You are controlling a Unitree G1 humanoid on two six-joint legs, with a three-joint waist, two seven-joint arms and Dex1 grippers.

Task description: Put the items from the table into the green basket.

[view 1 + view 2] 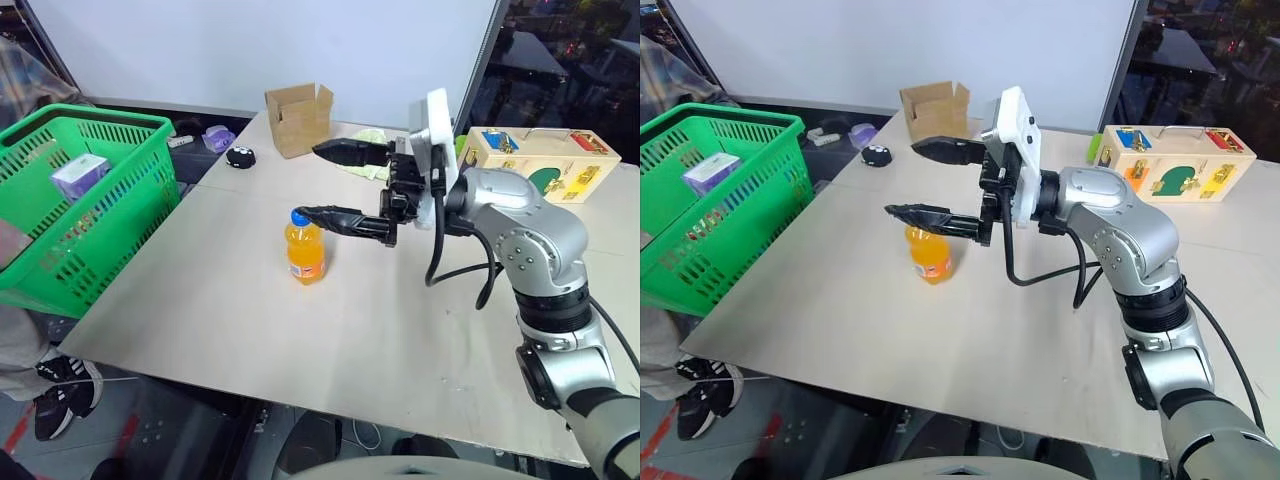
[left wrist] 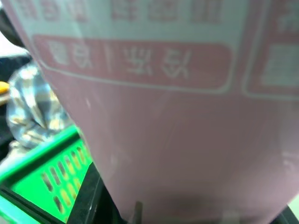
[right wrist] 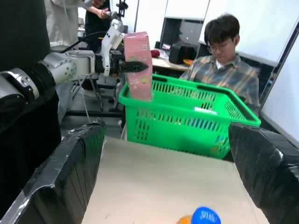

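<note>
Above the rim of the bright green lattice plastic basket [image 3: 187,114], the left claw [image 3: 135,66] pinches a long flat pink printed box [image 3: 138,65], held upright at the basket's near corner. On the pale beige wood-look bench [image 1: 300,330], a small orange-drink bottle with a blue cap [image 1: 304,246] stands upright, well apart from the basket. The right claw [image 1: 320,182] hangs well above the bottle's height with its fingers spread wide. A small pale purple box [image 1: 80,175] lies inside the basket.
</note>
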